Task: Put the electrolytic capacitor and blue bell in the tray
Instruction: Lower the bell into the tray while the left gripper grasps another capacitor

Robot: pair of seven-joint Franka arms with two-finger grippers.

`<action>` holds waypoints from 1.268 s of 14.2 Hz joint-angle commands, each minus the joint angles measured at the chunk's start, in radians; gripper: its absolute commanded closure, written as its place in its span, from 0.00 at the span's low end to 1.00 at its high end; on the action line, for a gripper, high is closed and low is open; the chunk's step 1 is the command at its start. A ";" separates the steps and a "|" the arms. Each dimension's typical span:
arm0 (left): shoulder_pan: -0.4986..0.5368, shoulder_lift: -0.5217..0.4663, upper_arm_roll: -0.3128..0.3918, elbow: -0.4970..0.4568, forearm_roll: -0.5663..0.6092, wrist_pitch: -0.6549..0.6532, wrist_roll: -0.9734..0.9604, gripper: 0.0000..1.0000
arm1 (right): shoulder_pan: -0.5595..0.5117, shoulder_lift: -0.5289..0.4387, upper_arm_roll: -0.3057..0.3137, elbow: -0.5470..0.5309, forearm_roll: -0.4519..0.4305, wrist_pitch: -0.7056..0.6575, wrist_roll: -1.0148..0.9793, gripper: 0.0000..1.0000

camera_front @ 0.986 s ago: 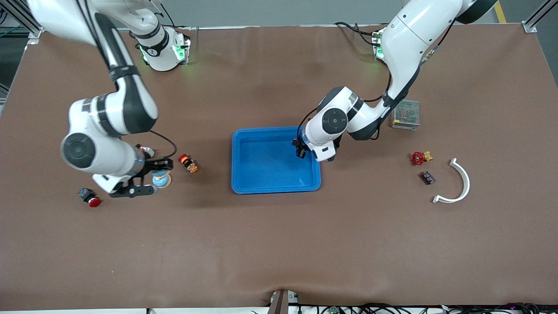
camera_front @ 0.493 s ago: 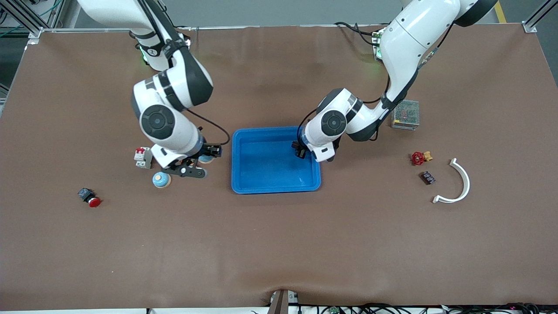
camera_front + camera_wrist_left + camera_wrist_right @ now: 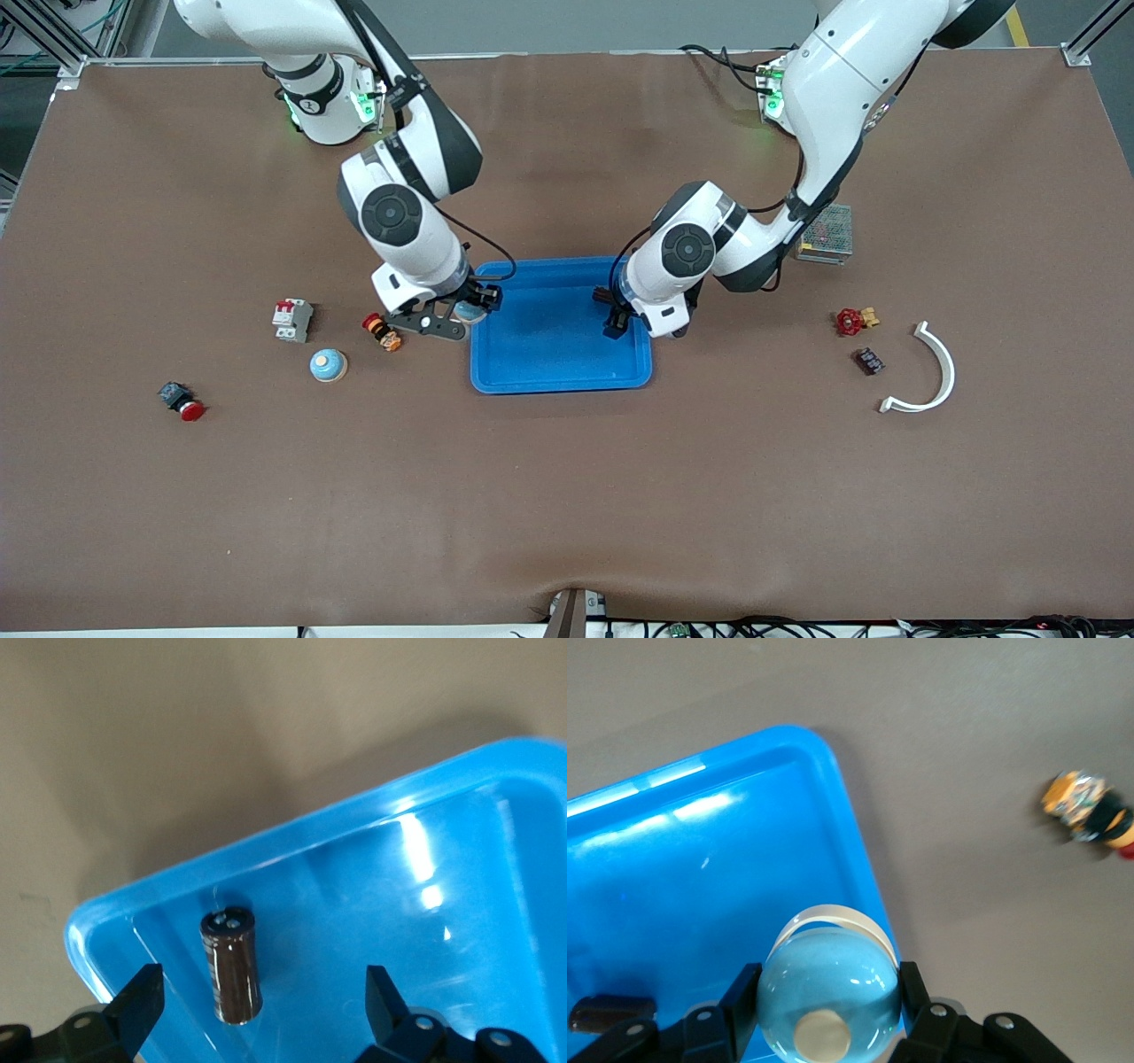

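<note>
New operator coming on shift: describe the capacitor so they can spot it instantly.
Start at the bright-blue tray mid-table. Inside it, near the corner toward the left arm's end, under the open left gripper, lies the electrolytic capacitor. It is a small dark cylinder with a metallic end, unlike the rounded blue bell in the right gripper.

White arms, black joints, cables

in the front view the left arm's wrist covers most of the left tool (image 3: 613, 321), but the capacitor (image 3: 232, 966) under it can be seen there. in the left wrist view both fingers (image 3: 139, 1002) are cut off at the picture's edge. the right tool (image 3: 452, 317) hides all but a sliver of the blue bell (image 3: 828, 994) from the front. the orange and red part (image 3: 1090, 811) is blurred in the right wrist view. a dark shape (image 3: 611, 1012) in the tray (image 3: 858, 859) is too cut off to name.
</note>
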 commanded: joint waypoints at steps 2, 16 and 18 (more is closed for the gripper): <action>0.048 -0.066 0.003 -0.010 0.105 -0.069 -0.001 0.00 | 0.067 -0.003 -0.013 -0.058 0.019 0.095 0.072 0.60; 0.329 -0.074 0.011 -0.021 0.114 -0.191 0.177 0.00 | 0.154 0.112 -0.017 -0.116 0.006 0.312 0.145 0.60; 0.383 -0.066 0.011 -0.027 0.145 -0.194 0.232 0.00 | 0.157 0.127 -0.017 -0.121 0.005 0.335 0.144 0.60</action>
